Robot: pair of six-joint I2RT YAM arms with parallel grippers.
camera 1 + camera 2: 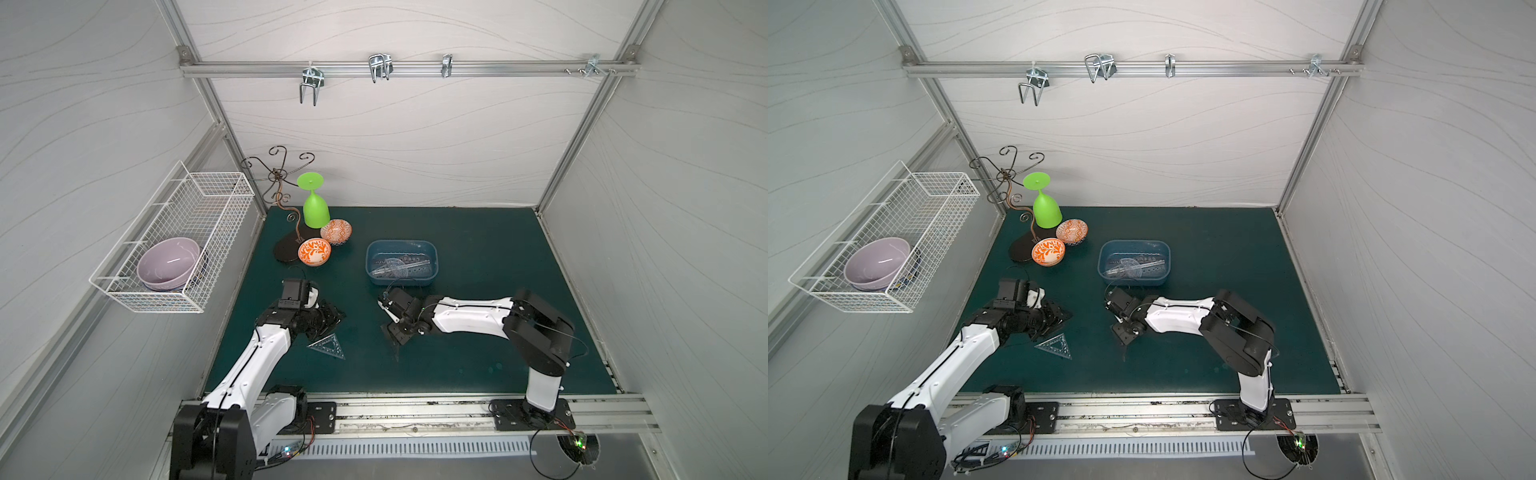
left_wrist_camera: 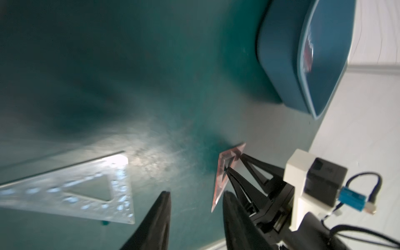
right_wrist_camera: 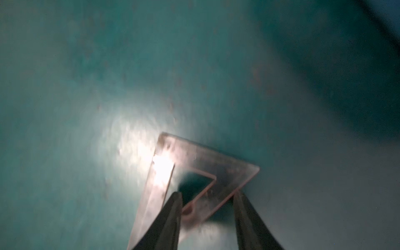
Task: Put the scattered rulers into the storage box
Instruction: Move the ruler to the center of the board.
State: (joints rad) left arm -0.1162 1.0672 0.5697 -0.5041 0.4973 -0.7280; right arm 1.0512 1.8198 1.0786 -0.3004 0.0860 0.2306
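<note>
Closest to the lens in the right wrist view, the right gripper [image 3: 207, 193] has its fingers [image 3: 171, 218] part-spread astride one band of the smoky set square [image 3: 205, 160]. One tip stands in the triangular cut-out and the other at the outer edge. Whether they truly clamp the plastic I cannot tell. In the left wrist view this set square stands tipped up on edge off the green mat [image 1: 478, 332], so I judge it at least propped by the right gripper. It sits near the storage box [image 1: 399, 281], off the box's long side that faces the arm bases.

The left gripper [image 2: 195, 193] has its fingers spread with nothing between them. It is just beside the clear set square [image 1: 330, 348], which lies flat on the mat, well apart from the box and off the box's corner nearest the left arm. Inside the box lie the straight rulers [image 1: 415, 266] and the protractor [image 1: 392, 266].

Both set squares look thin, stiff, light and slick. A flat one gives the fingers no edge to get under, and it will probably skate across the mat if pushed. The best hold seems to be across one band, with one finger through the cut-out, close to the band's middle. That way the plate should not swing in the pinch. The corners look brittle, so they should go into the box gently.
</note>
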